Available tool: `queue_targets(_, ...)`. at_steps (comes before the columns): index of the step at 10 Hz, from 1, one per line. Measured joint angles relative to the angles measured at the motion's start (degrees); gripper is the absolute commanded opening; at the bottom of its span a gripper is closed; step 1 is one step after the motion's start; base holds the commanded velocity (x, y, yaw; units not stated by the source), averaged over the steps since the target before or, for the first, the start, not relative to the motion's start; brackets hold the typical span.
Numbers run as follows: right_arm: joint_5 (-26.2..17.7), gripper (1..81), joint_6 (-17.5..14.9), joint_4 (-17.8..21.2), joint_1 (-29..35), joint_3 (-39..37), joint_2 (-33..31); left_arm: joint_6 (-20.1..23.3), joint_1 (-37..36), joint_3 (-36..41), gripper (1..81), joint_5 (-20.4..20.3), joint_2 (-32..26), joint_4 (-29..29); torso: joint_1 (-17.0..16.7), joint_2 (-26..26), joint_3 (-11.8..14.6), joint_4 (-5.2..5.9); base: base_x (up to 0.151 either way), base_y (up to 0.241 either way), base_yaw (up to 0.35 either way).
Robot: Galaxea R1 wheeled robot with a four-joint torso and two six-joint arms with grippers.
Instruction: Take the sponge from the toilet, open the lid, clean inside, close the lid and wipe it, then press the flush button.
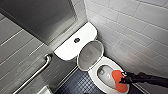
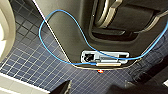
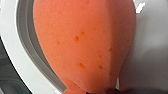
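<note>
A: Looking at the sponge [image 1: 118, 80] first, where is it?

B: Down at the toilet [image 1: 93, 75], at the front of the bowl on the side nearer the white tiled wall [image 1: 130, 25]. It overlaps the white rim and part of the bowl's inside. I cannot tell whether it presses on the ceramic.

A: What has it?

B: The right gripper [image 1: 124, 78], on a dark arm that reaches in from the right edge of the head view. It is pinching the sponge at its narrow middle. In the right wrist view the sponge [image 3: 85, 45] narrows to where it is squeezed, with the white rim curving beside it.

A: And the lid [image 1: 90, 53]?

B: Raised, its greyish underside facing the bowl, leaning back at the cistern [image 1: 67, 50]. The flush button [image 1: 77, 39] sits dark in the cistern's flat top.

A: Around the toilet?

B: A dark blue small-tiled floor [image 1: 75, 86], a metal grab bar [image 1: 37, 72] on the grey wall at the far side, and a grey panel [image 1: 42, 17] above it. The left wrist view shows the blue floor [image 2: 32, 65] too, with a blue cable [image 2: 60, 10] looping across the robot's dark body.
</note>
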Motion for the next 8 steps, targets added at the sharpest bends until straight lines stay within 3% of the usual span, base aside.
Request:
queue_targets(4, 15.1, 1.0, 3.9, -0.5, -7.1, 0.5, -1.9, 0.3, 0.0, 0.0, 81.1, 0.0, 0.0, 0.0, 0.0, 0.0, 0.0, 0.00, 0.000, 0.000, 0.000)
queue_targets(8, 27.3, 1.0, 6.6, -0.4, -13.7, 1.5, -3.0, 0.6, 0.0, 0.0, 81.1, 0.0, 0.0, 0.0, 0.0, 0.0, 0.0, 0.00, 0.000, 0.000, 0.000)
